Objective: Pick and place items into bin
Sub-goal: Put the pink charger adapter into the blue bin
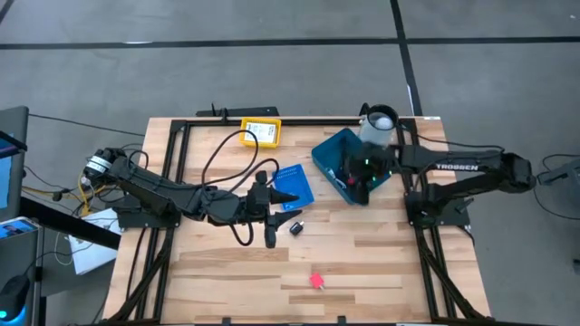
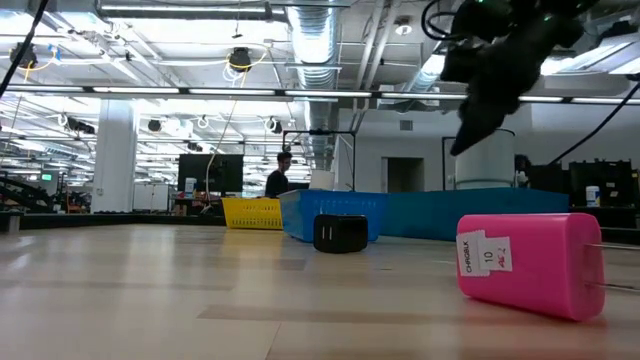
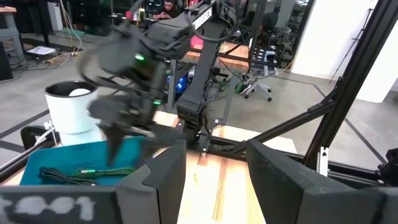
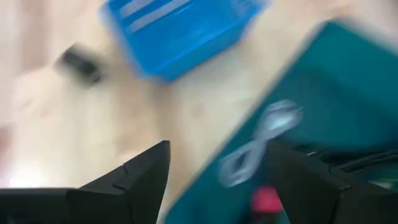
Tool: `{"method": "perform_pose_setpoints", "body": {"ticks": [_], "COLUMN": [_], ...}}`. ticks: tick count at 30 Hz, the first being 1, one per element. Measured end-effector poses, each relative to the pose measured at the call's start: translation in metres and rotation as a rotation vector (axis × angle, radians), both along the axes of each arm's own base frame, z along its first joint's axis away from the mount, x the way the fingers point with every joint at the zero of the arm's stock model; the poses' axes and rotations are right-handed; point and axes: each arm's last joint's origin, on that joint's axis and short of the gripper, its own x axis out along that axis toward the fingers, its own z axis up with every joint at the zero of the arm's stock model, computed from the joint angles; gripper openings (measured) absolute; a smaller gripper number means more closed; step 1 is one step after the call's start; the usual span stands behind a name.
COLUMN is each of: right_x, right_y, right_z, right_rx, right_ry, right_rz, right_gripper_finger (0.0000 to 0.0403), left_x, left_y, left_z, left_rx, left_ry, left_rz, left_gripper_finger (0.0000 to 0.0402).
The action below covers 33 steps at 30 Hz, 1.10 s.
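The pink piece [image 1: 317, 280] lay near the table's front edge, a black block [image 1: 296, 228] mid-table — both outside the teal bin [image 1: 332, 154]. Right gripper [image 1: 364, 187] hung above the bin, fingers apart, seemingly mid-drop; left gripper [image 1: 270, 237], also apart, would need to close on the block.

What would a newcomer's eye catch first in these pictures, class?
The pink block fills the near corner of the low view; from above it lies alone at the table's front. The right gripper hangs open over the teal bin at the back right. The left gripper is open mid-table, beside a small black adapter.
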Motion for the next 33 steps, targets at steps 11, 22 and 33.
{"method": "perform_pose_setpoints", "body": {"ticks": [11,22,33], "right_x": [0.001,-0.009,0.016], "right_y": [0.087,0.142,0.191], "right_z": [-0.003,0.002,-0.037], "right_rx": [0.088,0.350,0.504], "right_ry": [0.061,-0.016,0.059], "right_rz": [0.197,-0.143,-0.302], "right_gripper_finger": [0.0260,0.0260,0.0260], "left_x": [0.000,0.000,-0.030], "left_y": [0.000,0.000,0.018], "left_z": [-0.001,-0.001,0.017], "left_rx": [0.003,0.004,0.073], "left_ry": [0.009,0.009,0.096], "left_rz": [0.000,-0.002,-0.042], "left_gripper_finger": [0.0158,0.0158,0.0157]}}
